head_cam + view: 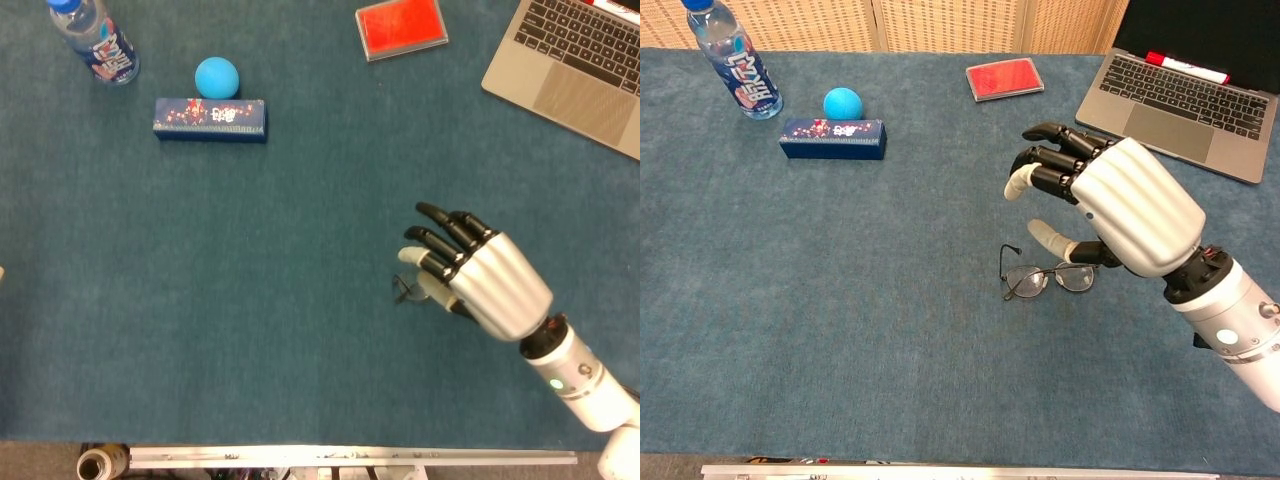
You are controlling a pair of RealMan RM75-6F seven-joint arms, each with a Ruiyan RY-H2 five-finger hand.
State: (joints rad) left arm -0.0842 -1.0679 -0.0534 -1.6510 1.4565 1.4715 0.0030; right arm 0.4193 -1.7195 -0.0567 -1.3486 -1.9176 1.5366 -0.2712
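The right hand (1110,205) hangs well above a pair of glasses (1045,278) that lies on the blue worktop (890,300) right of its middle, toward the near edge; its fingers (1050,158) are spread and slightly curled, holding nothing. Along the far edge stand a water bottle (735,60), a blue ball (842,103), a dark blue box (832,138), a red case (1005,78) and, at the far right corner, a laptop (1180,100).
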